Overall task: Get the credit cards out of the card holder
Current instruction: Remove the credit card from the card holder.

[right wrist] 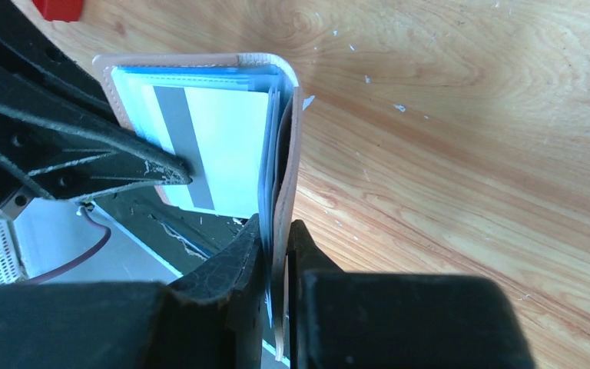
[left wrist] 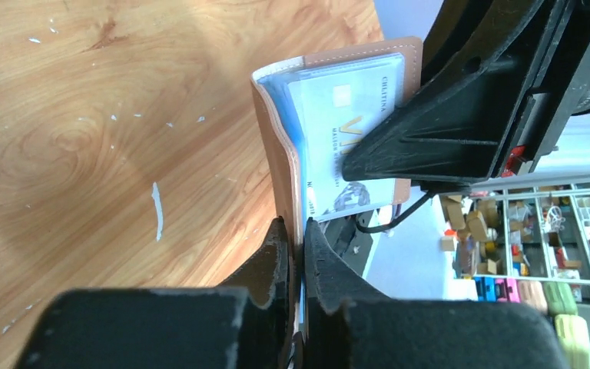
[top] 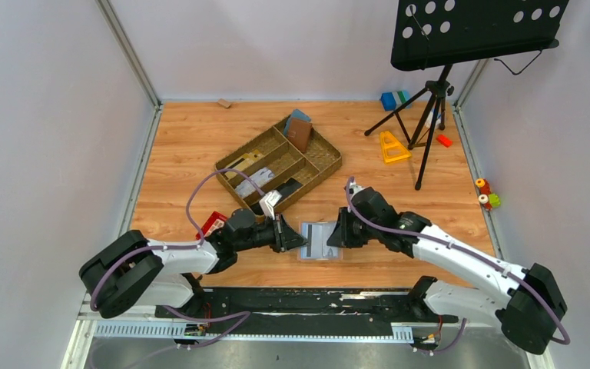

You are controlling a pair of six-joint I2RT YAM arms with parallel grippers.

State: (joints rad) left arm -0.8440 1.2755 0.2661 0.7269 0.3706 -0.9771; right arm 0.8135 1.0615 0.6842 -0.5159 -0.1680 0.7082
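Left claw clamps the open card holder at its nine o'clock edge; right claw clamps three o'clock.

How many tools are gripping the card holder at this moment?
2. The left tool pinches the left edge of the card holder; the right tool pinches the opposite, right edge. Both are in plain view.

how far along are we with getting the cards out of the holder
Done: the card holder is open and held in a V. In hand: the left fingers and the right fingers each pinch one cover edge. Left: no card is out yet; a printed card and a striped card sit inside it, so every pull remains.
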